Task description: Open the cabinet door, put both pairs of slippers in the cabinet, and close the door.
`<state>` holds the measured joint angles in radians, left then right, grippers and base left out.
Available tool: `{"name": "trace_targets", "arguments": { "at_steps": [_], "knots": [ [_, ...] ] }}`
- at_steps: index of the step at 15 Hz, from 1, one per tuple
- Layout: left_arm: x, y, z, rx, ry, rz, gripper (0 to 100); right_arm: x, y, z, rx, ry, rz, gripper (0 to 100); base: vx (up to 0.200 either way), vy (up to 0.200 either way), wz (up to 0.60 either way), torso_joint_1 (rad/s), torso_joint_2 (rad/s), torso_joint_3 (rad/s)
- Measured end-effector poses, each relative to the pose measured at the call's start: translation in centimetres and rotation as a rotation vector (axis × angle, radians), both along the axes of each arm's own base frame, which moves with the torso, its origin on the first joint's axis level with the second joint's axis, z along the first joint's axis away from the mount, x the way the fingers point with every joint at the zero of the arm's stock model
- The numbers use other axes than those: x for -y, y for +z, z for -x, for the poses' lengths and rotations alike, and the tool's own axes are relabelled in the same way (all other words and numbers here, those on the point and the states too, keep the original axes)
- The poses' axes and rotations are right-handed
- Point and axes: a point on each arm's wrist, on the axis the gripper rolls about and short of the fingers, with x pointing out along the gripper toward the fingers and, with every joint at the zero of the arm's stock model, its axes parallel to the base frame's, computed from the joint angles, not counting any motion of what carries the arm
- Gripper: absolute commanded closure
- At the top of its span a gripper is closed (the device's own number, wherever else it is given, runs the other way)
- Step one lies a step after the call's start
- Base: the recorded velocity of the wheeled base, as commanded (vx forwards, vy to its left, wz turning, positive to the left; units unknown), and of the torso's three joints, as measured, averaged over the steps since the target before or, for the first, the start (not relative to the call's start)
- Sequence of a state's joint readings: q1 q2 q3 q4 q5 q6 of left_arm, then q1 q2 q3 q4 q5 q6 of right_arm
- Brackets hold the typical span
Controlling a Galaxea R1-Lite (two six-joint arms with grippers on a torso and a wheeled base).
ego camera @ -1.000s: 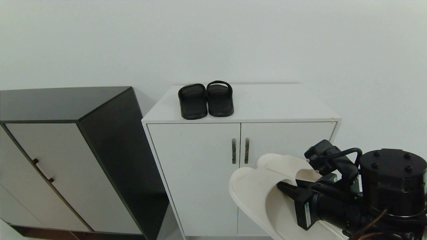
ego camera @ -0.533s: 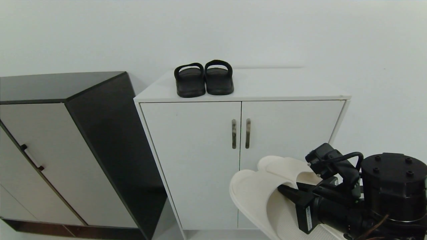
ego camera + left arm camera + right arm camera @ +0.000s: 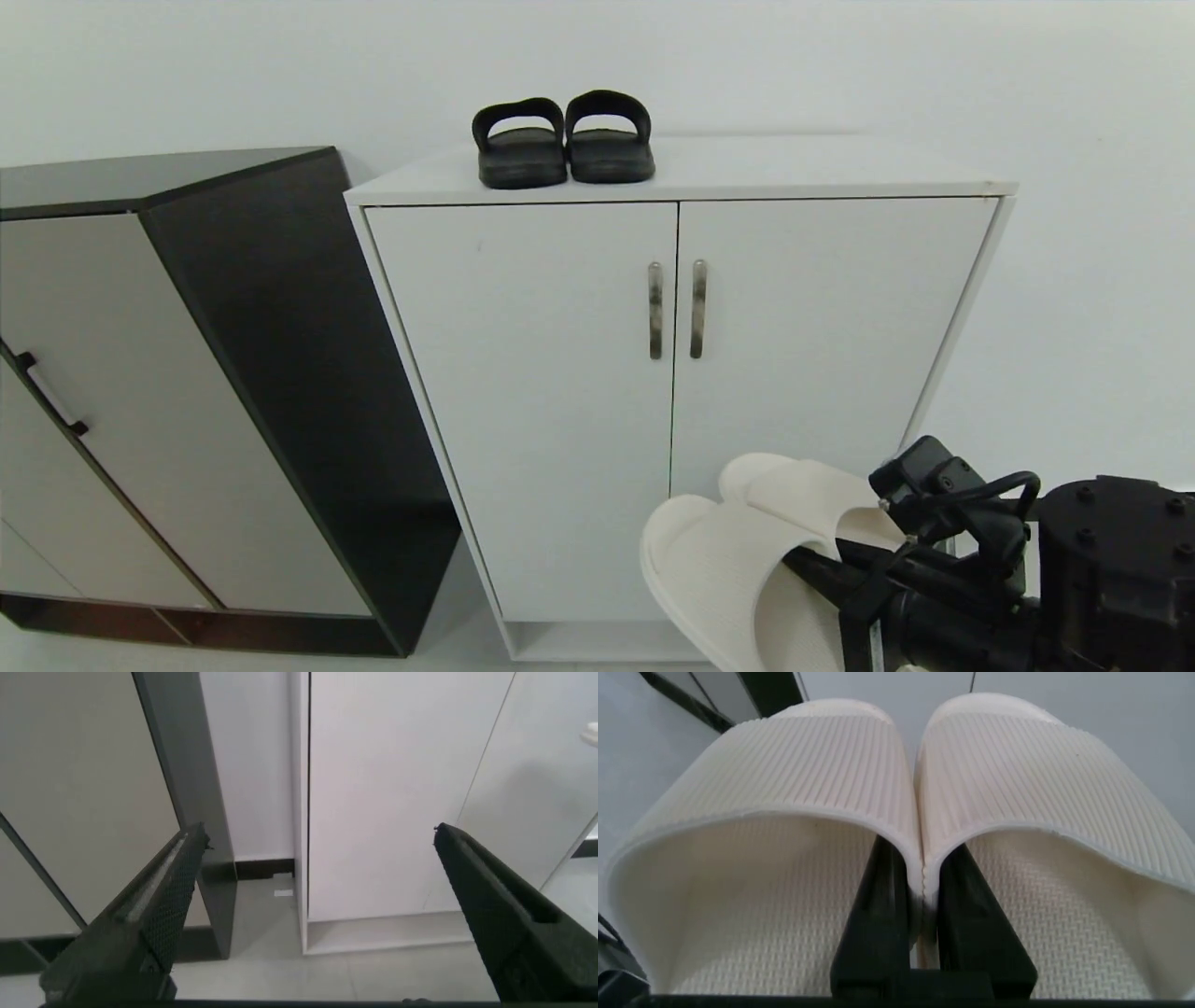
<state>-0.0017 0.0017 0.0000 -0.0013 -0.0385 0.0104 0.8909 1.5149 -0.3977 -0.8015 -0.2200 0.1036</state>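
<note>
Head view: black slippers [image 3: 560,159] atop cabinet [image 3: 523,392]

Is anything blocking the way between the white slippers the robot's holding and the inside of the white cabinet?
Yes. Both cabinet doors are shut, standing between the white slippers in the right claw and the inside. The open left claw holds nothing.
</note>
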Motion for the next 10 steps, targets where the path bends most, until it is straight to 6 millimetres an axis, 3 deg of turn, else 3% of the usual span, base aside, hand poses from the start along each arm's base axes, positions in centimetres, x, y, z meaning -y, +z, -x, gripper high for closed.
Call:
{"name": "trace_targets", "arguments": {
  "at_steps": [3,7,10],
  "knots": [
    [0.0,0.0,0.0,0.003,0.006,-0.005,0,-0.1,-0.3,0.3,-0.011,0.012,0.005,100,0.0,0.0,0.0,-0.025,0.34,0.318],
    [0.0,0.8,0.1,0.024,0.006,-0.029,0,0.1,-0.6,0.5,-0.018,0.014,0.014,100,0.0,0.0,0.0,0.0,0.05,0.039],
    [0.1,5.1,0.0,0.04,-0.036,0.039,0,0.0,-0.7,0.4,-0.02,0.016,0.018,100,0.0,0.0,0.0,0.0,0.0,0.0]
  ]
}}
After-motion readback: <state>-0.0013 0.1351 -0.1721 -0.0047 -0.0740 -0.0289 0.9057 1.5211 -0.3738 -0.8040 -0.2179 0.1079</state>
